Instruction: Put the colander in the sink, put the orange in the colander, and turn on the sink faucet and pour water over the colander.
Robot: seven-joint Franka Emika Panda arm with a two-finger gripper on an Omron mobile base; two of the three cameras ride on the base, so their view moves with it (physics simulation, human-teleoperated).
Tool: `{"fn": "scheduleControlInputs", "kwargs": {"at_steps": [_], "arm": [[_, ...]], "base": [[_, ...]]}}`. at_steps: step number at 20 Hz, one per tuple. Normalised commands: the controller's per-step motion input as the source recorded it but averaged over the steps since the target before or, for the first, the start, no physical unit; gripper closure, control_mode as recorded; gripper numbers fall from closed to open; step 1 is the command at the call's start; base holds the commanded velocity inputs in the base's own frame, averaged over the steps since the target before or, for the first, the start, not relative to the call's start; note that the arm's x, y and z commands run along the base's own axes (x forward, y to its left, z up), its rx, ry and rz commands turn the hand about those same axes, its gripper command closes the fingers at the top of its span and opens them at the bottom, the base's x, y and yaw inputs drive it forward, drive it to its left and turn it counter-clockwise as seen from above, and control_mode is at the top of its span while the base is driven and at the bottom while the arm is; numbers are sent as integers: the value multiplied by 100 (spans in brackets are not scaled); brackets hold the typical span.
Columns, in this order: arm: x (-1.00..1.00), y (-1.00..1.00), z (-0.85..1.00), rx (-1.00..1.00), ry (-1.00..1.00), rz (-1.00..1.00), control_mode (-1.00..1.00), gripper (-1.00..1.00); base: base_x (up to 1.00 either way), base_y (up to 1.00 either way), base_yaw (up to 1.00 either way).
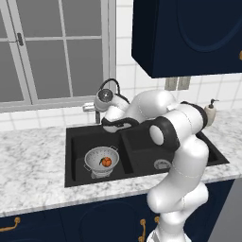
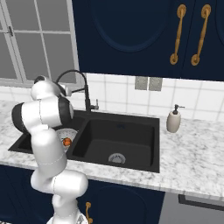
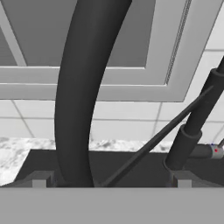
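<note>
Hand view: camera sits right up against the faucet [image 3: 83,92]; its thick curved neck fills the left-centre of frame, the upright base [image 3: 192,127] is at right with the small lever [image 3: 210,151] at the right edge. Gripper [image 3: 109,183] tips barely rise at the bottom edge, one at lower left and one at lower right, so the fingers look spread, with the neck dropping between them nearer the left tip. Nothing pinched.

Left base view: colander [image 1: 101,160] sits in the left basin of the sink [image 1: 142,137], orange [image 1: 107,161] inside it. Hand [image 1: 105,100] is above and behind the colander, at the faucet by the window. Judgement: first two steps done, faucet step in hand. The lever lies to the right of the pincer in the hand view, so the next move likely needs a shift that way.

Right base view: shows the faucet arch [image 2: 72,75] and lever [image 2: 96,104] clear of the arm; the arm mostly covers the colander there. Soap bottle [image 2: 174,120] stands well apart at right.
</note>
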Motion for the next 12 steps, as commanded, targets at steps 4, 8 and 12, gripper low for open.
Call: {"fn": "scheduleControlInputs", "kwargs": {"at_steps": [4, 8, 12], "arm": [[-35, 0, 23, 4, 0, 0, -100, -100], [-51, 0, 22, 5, 0, 0, -100, -100], [-49, -7, 24, 6, 0, -3, -100, -100]], "base": [[0, 0, 0], [0, 0, 0], [0, 0, 0]]}}
